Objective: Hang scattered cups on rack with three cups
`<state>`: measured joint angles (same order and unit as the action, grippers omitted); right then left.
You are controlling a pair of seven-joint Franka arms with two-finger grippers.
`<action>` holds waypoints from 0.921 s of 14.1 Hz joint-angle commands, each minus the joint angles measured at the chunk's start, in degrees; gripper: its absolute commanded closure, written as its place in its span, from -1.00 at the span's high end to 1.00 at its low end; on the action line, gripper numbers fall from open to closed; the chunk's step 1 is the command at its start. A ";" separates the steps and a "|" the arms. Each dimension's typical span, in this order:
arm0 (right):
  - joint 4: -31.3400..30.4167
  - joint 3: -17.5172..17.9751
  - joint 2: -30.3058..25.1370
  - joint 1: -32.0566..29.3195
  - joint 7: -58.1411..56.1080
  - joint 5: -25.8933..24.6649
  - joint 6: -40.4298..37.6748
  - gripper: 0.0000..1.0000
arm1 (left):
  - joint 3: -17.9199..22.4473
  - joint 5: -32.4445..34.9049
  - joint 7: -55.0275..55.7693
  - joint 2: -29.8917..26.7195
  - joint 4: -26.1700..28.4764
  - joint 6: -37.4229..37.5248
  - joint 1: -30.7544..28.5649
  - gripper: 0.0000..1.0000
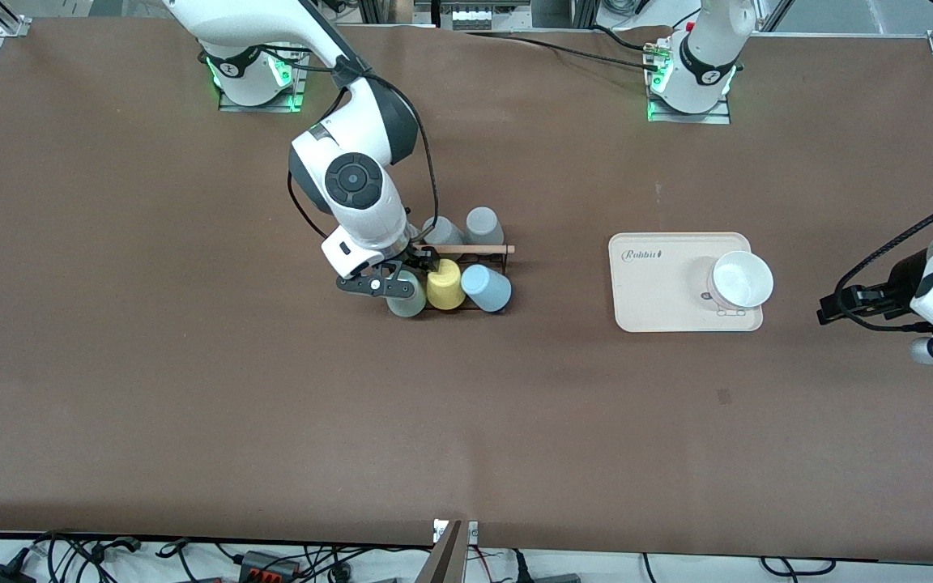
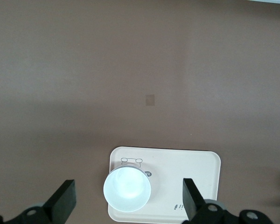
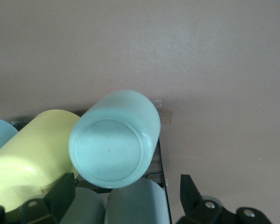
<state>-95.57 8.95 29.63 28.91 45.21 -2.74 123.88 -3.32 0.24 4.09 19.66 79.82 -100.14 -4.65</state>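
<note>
Right wrist view, smooth round mint cup on wire rack, right gripper apart, left gripper apart.

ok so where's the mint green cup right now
The mint-green cup sits on the rack at the right arm's end of it, beside the yellow cup, with the right gripper open just above it.

Even overhead light, soft shadows, sharp focus.
</note>
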 commanded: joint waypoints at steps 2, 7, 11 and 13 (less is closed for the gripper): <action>0.47 -0.69 -3.69 -0.25 -0.38 -0.52 -2.32 1.00 | -0.72 0.20 -0.58 -2.96 2.09 1.35 -0.36 1.00; 0.65 -0.69 -12.03 -4.11 -1.17 -0.08 -7.94 1.00 | -0.90 0.28 -0.32 -3.92 2.10 2.40 -0.36 1.00; 0.65 -0.69 -18.98 -12.44 -13.79 0.45 -14.35 1.00 | -1.07 0.20 -0.93 -5.94 3.15 3.81 -0.71 1.00; 0.65 -0.69 -22.23 -18.24 -20.22 0.97 -17.08 1.00 | -1.07 0.20 -1.02 -7.27 3.42 5.91 -1.15 1.00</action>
<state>-93.88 7.49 11.02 16.13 31.15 -2.68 109.44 -3.86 0.24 4.09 15.79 80.25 -95.65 -4.72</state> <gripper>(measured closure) 0.000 0.000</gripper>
